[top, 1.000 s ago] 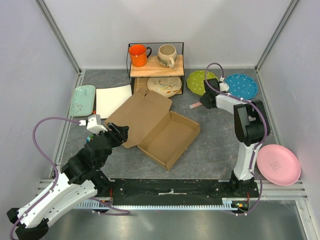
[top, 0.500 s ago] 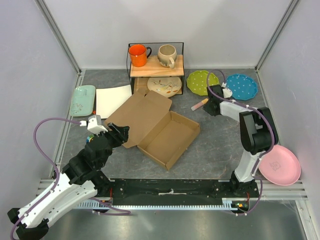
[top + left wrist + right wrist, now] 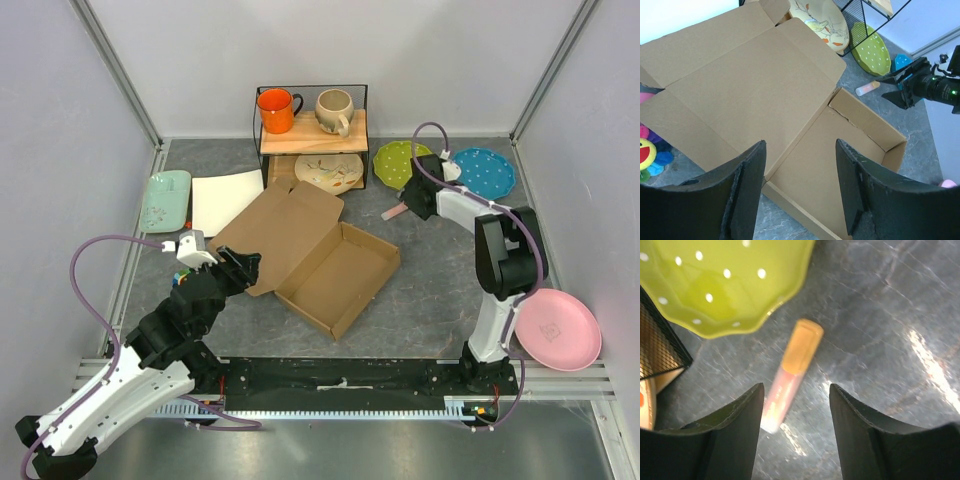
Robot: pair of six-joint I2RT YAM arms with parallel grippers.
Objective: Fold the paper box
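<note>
From above, the brown cardboard paper box (image 3: 310, 250) lies open in the middle of the grey stone-look table (image 3: 420, 300). Its flat lid is on the left and its shallow tray part is on the right, with the bare brown floor of the tray showing. The left wrist view shows something hard to see from above: a soft toy flower with a yellow smiley face (image 3: 647, 150) sits just beside the box's (image 3: 755, 85) near left flap. The right wrist view shows a small pink tube with an orange cap (image 3: 792, 372) up close, lying flat on the table near the rim of the green dotted plate (image 3: 725, 280). At the far side stands a black wire shelf with a wooden board (image 3: 310, 135). On the board are an orange mug (image 3: 277, 110) and a beige mug (image 3: 334, 110), and a cream plate with coloured marks (image 3: 328, 172) sits under it. A white square plate (image 3: 226, 200) and a mint green tray (image 3: 165, 198) lie to the left, a blue dotted plate (image 3: 485, 172) lies far right, and a pink round plate (image 3: 557, 328) lies near right. The left gripper (image 3: 800, 150) is over the lid's near edge, its fingers wide apart and holding nothing. The right gripper (image 3: 795, 400) is low over the tube, fingers wide apart on either side of it and not gripping it.
</note>
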